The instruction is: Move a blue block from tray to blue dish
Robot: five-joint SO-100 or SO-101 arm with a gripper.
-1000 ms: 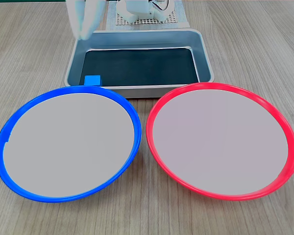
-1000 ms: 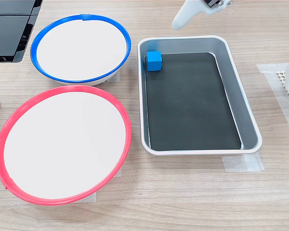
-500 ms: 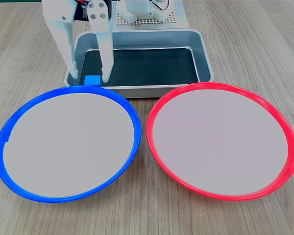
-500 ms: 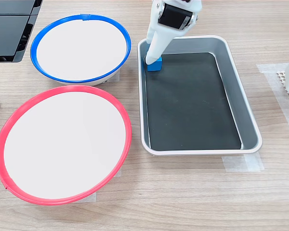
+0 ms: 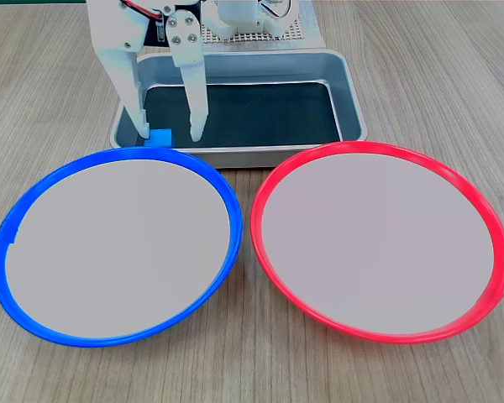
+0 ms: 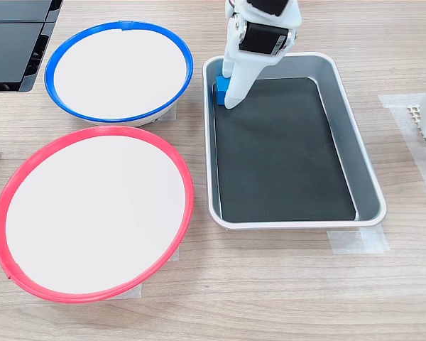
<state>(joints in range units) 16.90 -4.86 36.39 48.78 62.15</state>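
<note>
The blue block lies in the tray at the near left corner in the first exterior view. My gripper is open and lowered into the tray, one white finger on each side of the block. In the second exterior view the gripper covers most of the block, and the tray lies to the right of both plates. The blue dish sits empty just in front of the tray in the first exterior view. In the second exterior view the blue dish is at the upper left.
A red-rimmed plate lies empty beside the blue dish, at lower left in the second exterior view. The arm's base stands behind the tray. Black equipment fills the second exterior view's top left corner.
The gripper came down from above into the tray, then shifted slightly to the first exterior view's right, so its fingers now straddle the block. The block has not moved.
</note>
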